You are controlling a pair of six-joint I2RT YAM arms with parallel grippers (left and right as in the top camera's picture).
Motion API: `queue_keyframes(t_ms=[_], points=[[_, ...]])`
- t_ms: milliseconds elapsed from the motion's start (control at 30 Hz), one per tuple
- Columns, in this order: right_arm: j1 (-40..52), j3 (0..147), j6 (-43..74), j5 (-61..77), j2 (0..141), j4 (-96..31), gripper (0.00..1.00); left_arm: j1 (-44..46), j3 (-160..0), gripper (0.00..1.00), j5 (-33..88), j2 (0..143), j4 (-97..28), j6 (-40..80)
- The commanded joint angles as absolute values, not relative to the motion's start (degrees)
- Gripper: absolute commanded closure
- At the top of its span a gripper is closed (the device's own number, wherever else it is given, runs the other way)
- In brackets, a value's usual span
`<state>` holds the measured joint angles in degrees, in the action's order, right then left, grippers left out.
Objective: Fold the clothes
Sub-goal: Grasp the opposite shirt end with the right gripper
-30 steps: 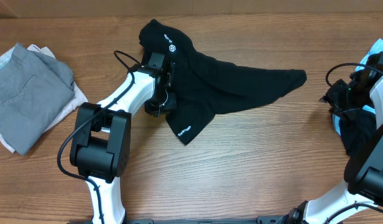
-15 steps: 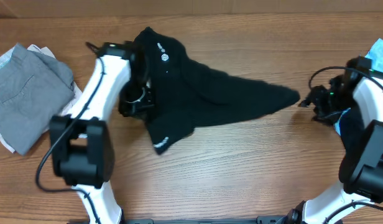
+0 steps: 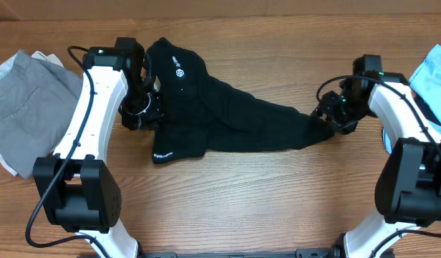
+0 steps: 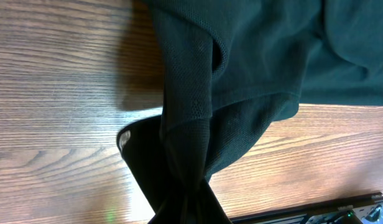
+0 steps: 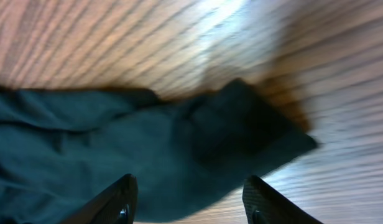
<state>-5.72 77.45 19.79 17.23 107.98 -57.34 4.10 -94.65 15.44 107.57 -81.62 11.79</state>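
Note:
The black garment (image 3: 220, 115) of the clothes lies stretched across the middle of the table, with a small white logo (image 3: 180, 72) near its far left end. My left gripper (image 3: 144, 113) is shut on its left edge; in the left wrist view the fabric (image 4: 241, 62) bunches into a twisted fold that runs into the jaws (image 4: 191, 214). At the narrow right tip my right gripper (image 3: 326, 119) stands open. In the right wrist view its two fingers (image 5: 120, 200) straddle the cloth (image 5: 117, 143) just above it, apart from it.
A folded grey garment (image 3: 27, 100) lies on white cloth at the left edge of the wooden table (image 3: 278, 193). A light blue garment (image 3: 432, 72) sits at the far right edge, behind the right arm.
The left arm has swung left and pulled the black garment with it, stretching it flatter. The right arm has come in from the right-hand pile to the garment's right tip.

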Motion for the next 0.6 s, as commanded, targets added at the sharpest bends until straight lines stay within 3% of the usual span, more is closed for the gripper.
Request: queue_keyframes(t_ms=[0,133,567], points=[[-4.08,77.19,24.32,16.53,106.74,-55.77,0.44,4.25,-95.53,0.96,16.56,106.76,-81.71,10.70],[-3.36,77.19,27.97,11.03,106.76,-55.00,0.44,4.25,-95.50,0.96,16.56,106.76,-81.80,10.68],[-2.39,77.19,26.83,10.96,113.97,-50.06,0.45,4.51,-95.50,0.96,16.56,106.76,-81.08,10.70]])
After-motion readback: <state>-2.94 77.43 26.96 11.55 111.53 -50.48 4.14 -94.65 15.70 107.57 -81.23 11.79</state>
